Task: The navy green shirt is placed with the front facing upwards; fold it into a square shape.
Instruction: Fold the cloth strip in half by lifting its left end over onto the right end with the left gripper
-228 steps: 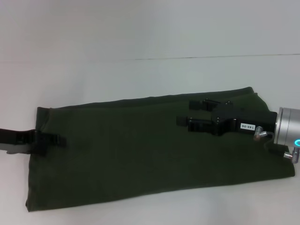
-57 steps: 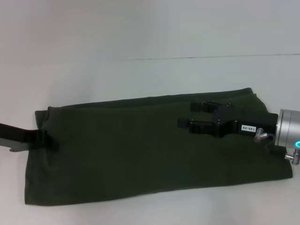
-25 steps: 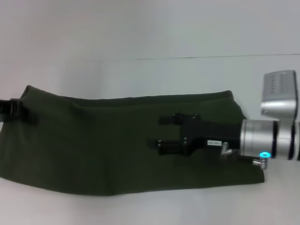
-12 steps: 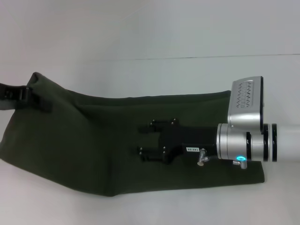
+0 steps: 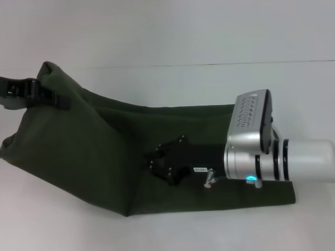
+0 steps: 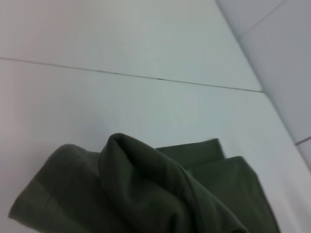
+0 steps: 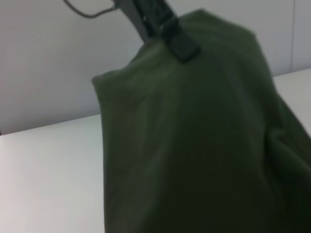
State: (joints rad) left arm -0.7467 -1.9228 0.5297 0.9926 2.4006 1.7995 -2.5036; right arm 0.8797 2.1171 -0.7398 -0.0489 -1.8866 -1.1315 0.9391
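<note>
At left, left gripper fingers pinch raised navy green shirt edge; right gripper seemingly open.

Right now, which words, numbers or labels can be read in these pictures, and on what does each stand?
No text can be read.
Small white label on the right pincer: too blurred to read.
Navy green shirt: only plain fabric shows, no lettering.
Left pincer: no marking visible.

Shirts: one navy green shirt | Grippers: two, a left gripper and a right gripper | Tables: one white table
</note>
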